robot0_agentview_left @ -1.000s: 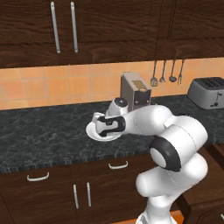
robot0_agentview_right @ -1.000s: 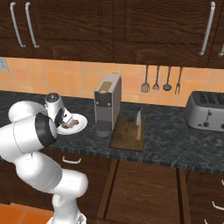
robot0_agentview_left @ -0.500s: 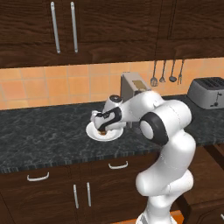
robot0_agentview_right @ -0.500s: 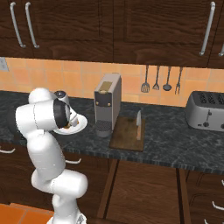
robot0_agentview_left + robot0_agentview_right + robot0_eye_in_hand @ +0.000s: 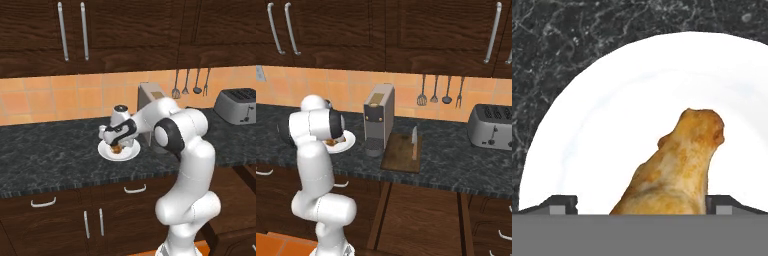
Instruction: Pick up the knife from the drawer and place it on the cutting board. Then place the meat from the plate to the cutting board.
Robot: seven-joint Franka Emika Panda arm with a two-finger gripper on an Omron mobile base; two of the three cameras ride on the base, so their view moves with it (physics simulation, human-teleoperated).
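The two-finger gripper (image 5: pixel 640 202) is straddling the small golden-brown chicken drumstick (image 5: pixel 674 172) on the round white plate (image 5: pixel 602 130), its jaws spread wide at either side. Closing on the tapered meat is risking a slip. The slim grey-bladed knife (image 5: pixel 414 142) is already resting on the dark brown wooden cutting board (image 5: pixel 398 155).
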